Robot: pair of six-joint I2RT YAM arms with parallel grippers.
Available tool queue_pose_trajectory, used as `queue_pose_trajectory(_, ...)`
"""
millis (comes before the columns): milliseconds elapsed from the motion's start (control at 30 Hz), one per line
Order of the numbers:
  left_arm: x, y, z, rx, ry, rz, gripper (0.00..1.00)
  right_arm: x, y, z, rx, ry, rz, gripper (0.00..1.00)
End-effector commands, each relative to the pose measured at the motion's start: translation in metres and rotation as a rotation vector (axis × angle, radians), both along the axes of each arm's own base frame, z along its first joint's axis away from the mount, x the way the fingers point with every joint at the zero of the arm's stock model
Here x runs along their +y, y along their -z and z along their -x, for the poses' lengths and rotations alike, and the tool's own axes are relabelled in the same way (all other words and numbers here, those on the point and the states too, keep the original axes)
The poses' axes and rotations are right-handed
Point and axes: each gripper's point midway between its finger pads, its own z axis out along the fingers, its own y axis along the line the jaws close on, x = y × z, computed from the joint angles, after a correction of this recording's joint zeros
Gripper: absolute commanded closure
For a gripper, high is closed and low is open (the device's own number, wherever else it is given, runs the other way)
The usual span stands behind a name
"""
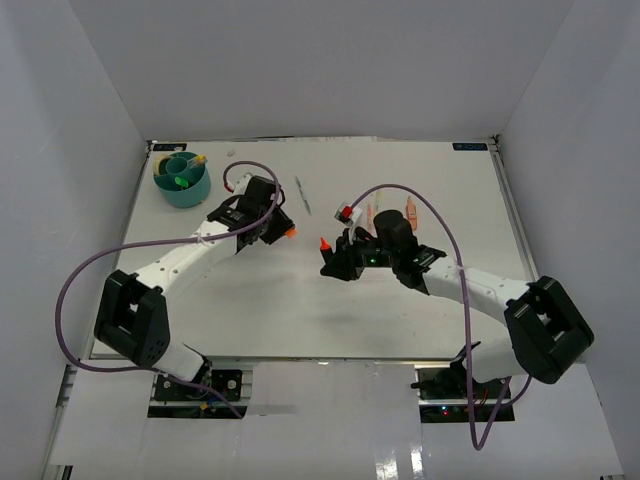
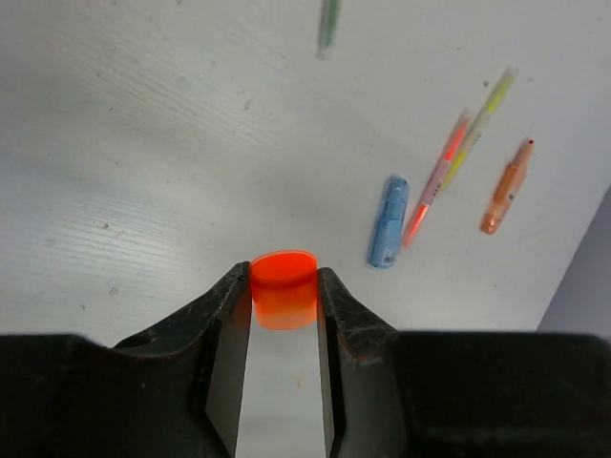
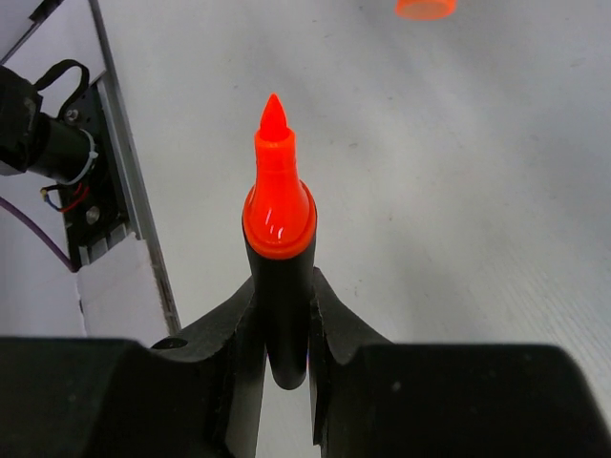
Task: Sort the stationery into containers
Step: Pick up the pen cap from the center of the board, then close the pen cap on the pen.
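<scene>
Top external view: the white table [image 1: 400, 320] carries both arms, their grippers near each other at its centre but apart.

Left gripper [image 2: 284, 298]: jaws pinched on a short, translucent orange plastic cap [image 2: 283, 272]. The cap is a round-ended cylinder, seated between the fingertips with its end protruding forward, clear of the table surface.

Right gripper [image 3: 284, 286]: jaws pressed onto a chunky marker with a black barrel and glossy orange collar [image 3: 279, 224]. The barrel sits between the fingers; the uncapped, pointed orange tip projects beyond them. In the overhead view this tip points toward the far edge.

Round teal plastic organiser with inner dividers [image 1: 184, 192]: stands at the far left corner of the table, well apart from both grippers. Green and yellowish items show inside; which compartments hold them cannot be told.

Loose stationery, left wrist view, lying flat on the table:
- stubby blue highlighter [image 2: 388, 221];
- two thin pens, one pink-red [image 2: 437, 179] and one yellow [image 2: 480, 122], side by side and just beside the blue highlighter;
- short orange pen [image 2: 506, 187], near the pair but apart;
- greenish pen [image 2: 328, 24], cut off by the top edge.
</scene>
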Motion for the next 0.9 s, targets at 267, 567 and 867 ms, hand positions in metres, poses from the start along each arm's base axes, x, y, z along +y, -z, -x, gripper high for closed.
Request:
queue_pose_trajectory(267, -0.006, -0.081, -0.003, -0.333, 0.170, 0.051, 0.70, 0.059, -0.007, 0.000, 0.089, -0.065, -0.060, 0.92)
queue_pose_trajectory(567, -0.010, -0.101, 0.010, -0.433, 0.247, 0.080, 0.71, 0.070, -0.019, -0.013, 0.077, -0.044, -0.086, 0.92)
queue_pose_trajectory(867, -0.011, -0.107, 0.015, -0.465, 0.288, 0.067, 0.72, 0.074, -0.022, -0.019, 0.069, -0.031, -0.088, 0.92)
